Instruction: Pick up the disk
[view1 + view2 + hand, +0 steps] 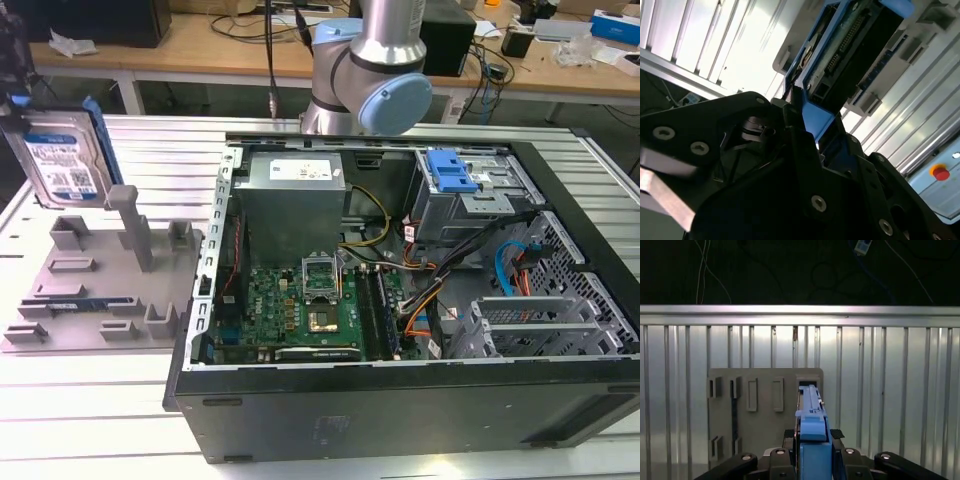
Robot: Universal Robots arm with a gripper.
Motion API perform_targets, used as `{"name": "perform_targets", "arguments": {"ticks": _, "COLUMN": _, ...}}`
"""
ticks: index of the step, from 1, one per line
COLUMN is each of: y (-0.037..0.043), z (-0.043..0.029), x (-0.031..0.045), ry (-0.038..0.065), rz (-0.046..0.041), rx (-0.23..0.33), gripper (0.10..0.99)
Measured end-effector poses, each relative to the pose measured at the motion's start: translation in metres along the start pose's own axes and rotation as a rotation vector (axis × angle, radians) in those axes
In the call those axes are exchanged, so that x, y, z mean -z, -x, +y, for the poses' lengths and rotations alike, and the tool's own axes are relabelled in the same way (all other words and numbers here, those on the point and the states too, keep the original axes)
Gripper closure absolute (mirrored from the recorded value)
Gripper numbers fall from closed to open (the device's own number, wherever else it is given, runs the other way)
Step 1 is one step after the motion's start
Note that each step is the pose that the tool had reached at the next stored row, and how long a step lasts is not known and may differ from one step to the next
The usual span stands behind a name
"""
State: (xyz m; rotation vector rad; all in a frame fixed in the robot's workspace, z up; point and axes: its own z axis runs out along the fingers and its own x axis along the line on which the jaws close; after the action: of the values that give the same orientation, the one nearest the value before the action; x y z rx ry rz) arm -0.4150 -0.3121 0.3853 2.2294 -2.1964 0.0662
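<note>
The disk [62, 160] hangs upright in the air at the exterior view's left, above the grey fixture plate [100, 290]. Its blue-and-white label faces the camera and a blue rail runs along its side. My gripper [18, 85] is shut on its upper end. In the first wrist view the disk's blue rail [812, 440] stands edge-on between the dark fingers [837, 434], with the fixture plate [765, 425] below it. In the second wrist view the disk's dark underside and connector edge [855, 45] stick out past the gripper [812, 130].
An open computer case [560, 400] with motherboard, power supply and a blue-latched drive cage [450, 175] lies at the exterior view's right of the plate. The arm's base [370, 70] stands behind it. A thin dark strip [75, 303] rests in the plate. The slatted metal table [100, 420] lies underneath.
</note>
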Motion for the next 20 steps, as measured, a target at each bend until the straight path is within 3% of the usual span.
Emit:
{"name": "perform_targets", "arguments": {"ticks": 7, "y": -0.0013, "z": -0.0008, "x": 0.0366, "ry": 0.000, "rz": -0.0001, "rx": 0.007, "gripper": 0.718}}
{"name": "perform_targets", "arguments": {"ticks": 8, "y": -0.0017, "z": -0.0010, "x": 0.0460, "ry": 0.000, "rz": -0.0002, "rx": 0.009, "gripper": 0.718}}
{"name": "perform_targets", "arguments": {"ticks": 13, "y": -0.0028, "z": -0.0016, "x": 0.0737, "ry": 0.000, "rz": -0.0002, "rx": 0.015, "gripper": 0.718}}
{"name": "perform_targets", "arguments": {"ticks": 20, "y": -0.0029, "z": -0.0016, "x": 0.0761, "ry": -0.001, "rz": -0.0003, "rx": 0.017, "gripper": 0.718}}
